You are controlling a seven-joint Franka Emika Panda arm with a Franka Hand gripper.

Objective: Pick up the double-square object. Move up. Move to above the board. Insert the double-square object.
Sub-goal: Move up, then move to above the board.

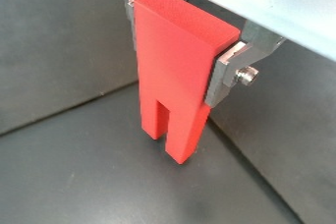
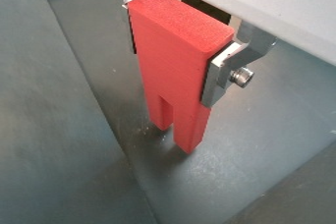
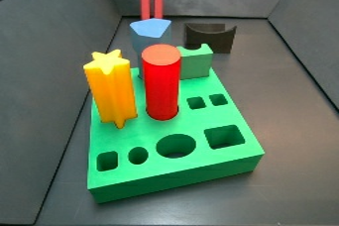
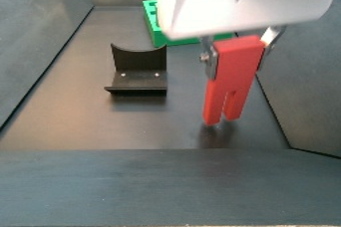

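The block (image 1: 175,76) is a tall flat salmon-red slab with its lower end slit into two square prongs. The gripper (image 1: 184,46) is clamped on its upper part, fingers (image 1: 226,74) flat against both sides, prongs just above the dark floor (image 1: 79,169). It's beyond the board (image 3: 166,141), near the fixture (image 4: 136,70). Bare floor all round it.
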